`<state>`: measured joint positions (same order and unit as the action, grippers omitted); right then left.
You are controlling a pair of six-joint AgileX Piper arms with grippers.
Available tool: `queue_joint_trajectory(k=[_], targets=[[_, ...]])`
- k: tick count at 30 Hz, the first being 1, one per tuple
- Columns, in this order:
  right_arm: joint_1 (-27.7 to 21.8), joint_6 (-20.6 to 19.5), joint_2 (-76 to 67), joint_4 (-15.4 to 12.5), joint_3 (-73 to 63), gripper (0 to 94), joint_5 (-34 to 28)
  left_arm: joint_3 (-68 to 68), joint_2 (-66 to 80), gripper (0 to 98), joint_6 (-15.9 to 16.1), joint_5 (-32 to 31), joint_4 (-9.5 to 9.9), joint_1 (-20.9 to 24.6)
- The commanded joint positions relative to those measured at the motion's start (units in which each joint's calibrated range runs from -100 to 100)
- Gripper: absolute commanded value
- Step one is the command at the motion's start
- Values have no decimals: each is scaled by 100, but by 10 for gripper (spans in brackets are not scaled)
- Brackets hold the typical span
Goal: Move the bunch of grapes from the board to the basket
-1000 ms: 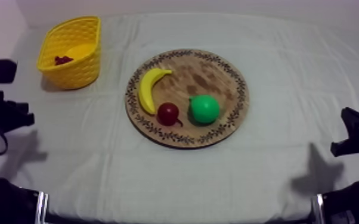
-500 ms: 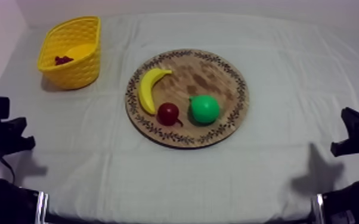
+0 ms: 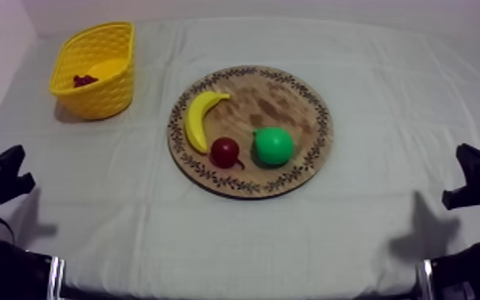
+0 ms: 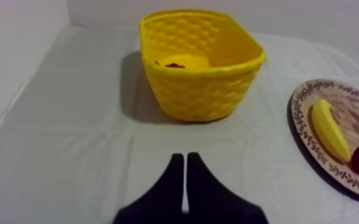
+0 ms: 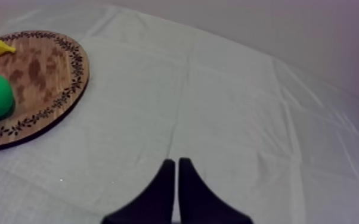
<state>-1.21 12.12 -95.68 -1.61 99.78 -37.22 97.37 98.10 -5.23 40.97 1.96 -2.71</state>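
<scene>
Your left hand (image 4: 185, 158) has pulled back to the near left edge of the worktop (image 3: 131, 215), fingers narrow, holding nothing. The grapes (image 3: 84, 80) lie inside the basket (image 3: 93, 100), far left, off the board (image 3: 291, 96). Your right hand (image 5: 176, 161) is narrow too, parked. Task looks done.

A board (image 3: 291, 92) lies at the middle of the worktop (image 3: 387, 96). A basket (image 3: 104, 100) stands behind it to the left, well apart from it, with a bunch of grapes (image 3: 84, 80) inside. On the board, a banana (image 3: 199, 120) lies along the left side, a small red fruit (image 3: 225, 151) sits near the front just beside the banana, and a pear (image 3: 273, 146) sits just right of that fruit.
</scene>
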Motion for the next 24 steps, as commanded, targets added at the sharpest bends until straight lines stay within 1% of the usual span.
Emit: queue_joint_trajectory(k=[1, 5, 9, 14, 18, 24], targets=[[-1, 2, 0, -3, -1, 5, 4, -10, 116, 0, -2, 18, 3, -5], [-1, 5, 0, -3, -1, 5, 4, -14, 172, 0, 38, 40, 6, -1], [-1, 6, 0, -3, -1, 5, 4, -15, 185, 0, 239, 49, 7, -6], [-1, 5, 0, -3, -1, 5, 4, -12, 189, 0, 410, 39, 7, -11], [-1, 2, 0, -3, -1, 5, 4, 90, 189, 2, 433, -297, -9, -65], [5, 2, 0, -3, -1, 5, 4, 125, 190, 0, 438, -418, -16, -136]])
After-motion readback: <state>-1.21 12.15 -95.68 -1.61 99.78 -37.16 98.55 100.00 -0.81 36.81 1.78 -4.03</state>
